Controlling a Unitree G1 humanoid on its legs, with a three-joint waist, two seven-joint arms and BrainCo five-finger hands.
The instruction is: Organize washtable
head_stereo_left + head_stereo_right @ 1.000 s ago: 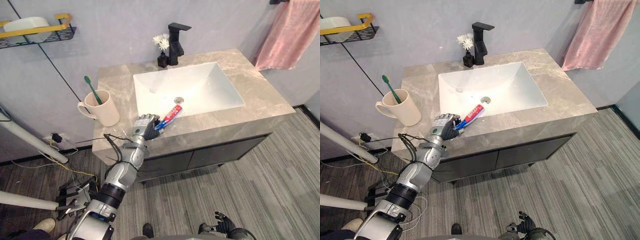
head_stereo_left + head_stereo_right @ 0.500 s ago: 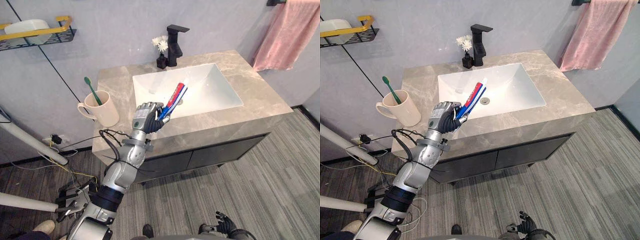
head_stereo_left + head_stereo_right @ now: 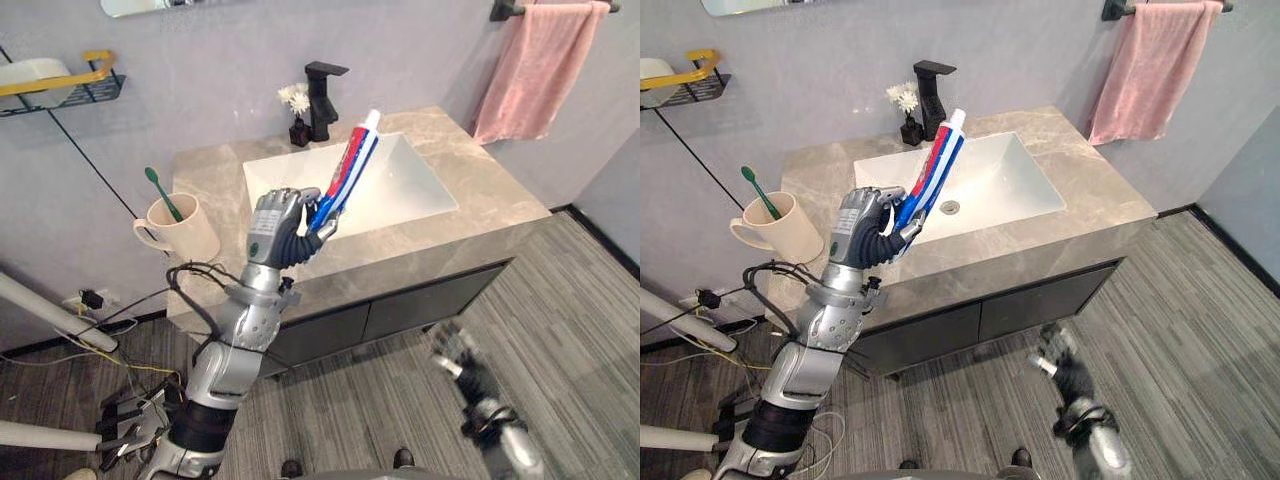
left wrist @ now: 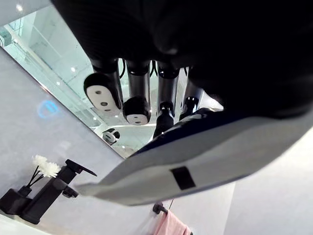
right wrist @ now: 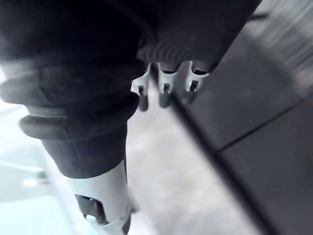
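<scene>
Left hand (image 3: 283, 225) is gripping the toothpaste tube (image 3: 350, 165) by its lower end, fingers and thumb curling round it. The tube is standing up at a slant, cap end topmost and leaning toward the back wall. It is hanging in the air clear of the worktop (image 3: 480, 200), over the near left part of the white sink (image 3: 410, 195). In the left wrist view the fingers (image 4: 138, 93) are wrapping over the tube's flat end (image 4: 195, 166).

Right hand (image 3: 1055, 360) is hanging low over the grey plank floor (image 3: 580, 300) in front of the dark cabinet (image 3: 420, 305). It is blurred, its fingers looking loose and spread, holding nothing.

A beige mug (image 3: 185, 230) is sitting on the worktop's left end with a green toothbrush (image 3: 160, 190) leaning inside it. A black faucet (image 3: 322, 95) is standing behind the sink, with a small black vase of white flowers (image 3: 296, 105) just beside it. A pink towel (image 3: 525, 65) is hanging from a bar on the wall at right. A wall shelf (image 3: 95, 85) with a yellow rail is showing at upper left, carrying a white item.
</scene>
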